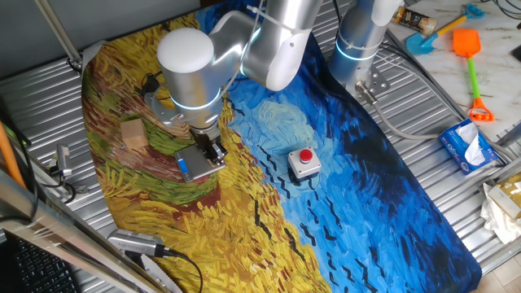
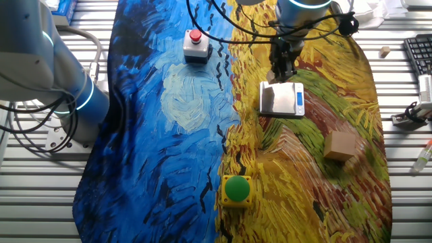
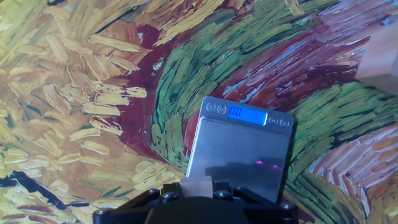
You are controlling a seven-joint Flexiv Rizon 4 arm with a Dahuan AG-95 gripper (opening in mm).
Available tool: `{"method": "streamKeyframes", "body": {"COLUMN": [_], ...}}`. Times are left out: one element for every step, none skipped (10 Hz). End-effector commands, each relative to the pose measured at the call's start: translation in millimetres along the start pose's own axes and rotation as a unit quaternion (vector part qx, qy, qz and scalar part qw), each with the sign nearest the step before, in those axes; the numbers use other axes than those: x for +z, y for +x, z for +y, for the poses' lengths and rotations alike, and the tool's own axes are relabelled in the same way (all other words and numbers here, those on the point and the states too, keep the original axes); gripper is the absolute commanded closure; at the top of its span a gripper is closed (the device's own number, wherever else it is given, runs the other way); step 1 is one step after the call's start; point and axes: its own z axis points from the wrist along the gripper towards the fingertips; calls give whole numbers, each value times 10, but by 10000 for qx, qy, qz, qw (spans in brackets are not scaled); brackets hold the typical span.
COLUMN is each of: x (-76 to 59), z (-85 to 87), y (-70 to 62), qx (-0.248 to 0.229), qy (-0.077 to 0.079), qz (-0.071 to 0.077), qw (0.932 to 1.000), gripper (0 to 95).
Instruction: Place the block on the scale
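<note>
The block [image 3: 196,185], a small pale tan wooden cube, sits pinched between my gripper's [image 3: 196,189] two dark fingers [image 3: 170,191] at the bottom of the hand view. The scale [image 3: 239,149], a flat grey metal plate with a blue display strip at its far edge, lies just beyond and below the block. In one fixed view the gripper [image 1: 210,150] hangs low over the scale [image 1: 198,164], at its edge. In the other fixed view the gripper [image 2: 282,73] stands at the far edge of the scale [image 2: 282,98]. The block is hidden in the first of these views but shows between the fingertips in the other.
A larger tan wooden block [image 1: 134,133] lies on the painted cloth beside the scale; it also shows in the other fixed view [image 2: 341,146]. A grey box with a red button [image 1: 304,162] and a yellow box with a green button [image 2: 236,190] stand further off.
</note>
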Motion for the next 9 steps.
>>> {"method": "streamKeyframes", "body": {"x": [0, 0, 37, 53, 86, 104, 122, 149, 178], "z": [0, 0, -101, -143, -213, -235, -246, -266, -285], "y": [5, 5, 16, 20, 22, 10, -10, -33, -46], "qx": [-7, -7, -85, -99, -149, -153, -153, -157, -164], "qy": [-12, -12, -45, -61, -76, -87, -84, -79, -82], "qz": [-11, -11, -33, -37, -56, -59, -53, -54, -64], "qw": [10000, 10000, 9999, 9999, 9998, 9998, 9998, 9998, 9998], "gripper": [950, 950, 950, 950, 950, 950, 950, 950, 950]}}
